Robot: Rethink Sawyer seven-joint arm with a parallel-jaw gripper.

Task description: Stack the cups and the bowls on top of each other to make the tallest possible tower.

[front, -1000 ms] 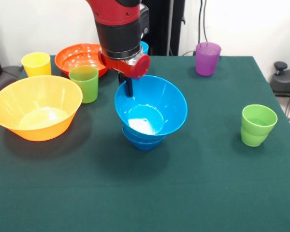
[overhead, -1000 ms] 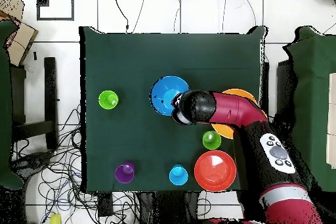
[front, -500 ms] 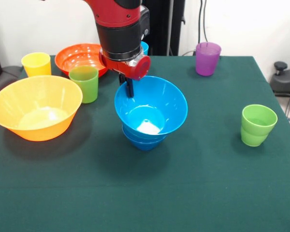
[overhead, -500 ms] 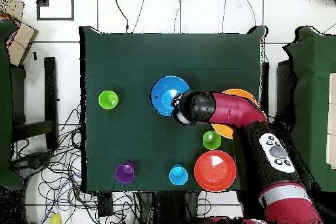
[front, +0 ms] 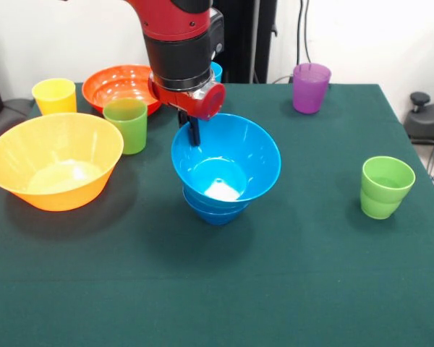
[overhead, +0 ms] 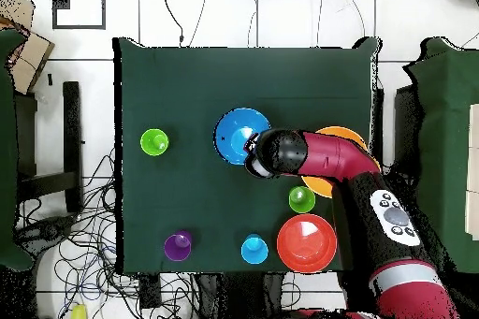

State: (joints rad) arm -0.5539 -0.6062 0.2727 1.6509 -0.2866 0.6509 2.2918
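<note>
A big light blue bowl [front: 235, 155] [overhead: 239, 131] sits nested on two smaller blue bowls [front: 213, 211], forming a short tower at the table's middle. My gripper [front: 194, 131] reaches down at this bowl's far-left rim, its tip inside the bowl; its fingers are closed. To the left stand a yellow-orange bowl [front: 54, 159], an orange-red bowl [front: 119, 83] [overhead: 306, 242], a yellow cup [front: 55, 96] and a green cup [front: 126, 124] [overhead: 301, 200]. Another green cup [front: 385, 186] [overhead: 154, 142] stands alone at the right. A purple cup [front: 310, 87] [overhead: 178, 245] is at the back. A light blue cup [overhead: 254, 249] is mostly hidden behind the arm in the front view.
The dark green table [front: 275, 289] carries everything. In the overhead view the red arm [overhead: 327, 156] covers most of the yellow-orange bowl [overhead: 341, 135]. Cables lie on the floor beyond the table's edges.
The top blue bowl settled very slightly onto the stack between one second and half a second ago. Since then nothing has visibly moved.
</note>
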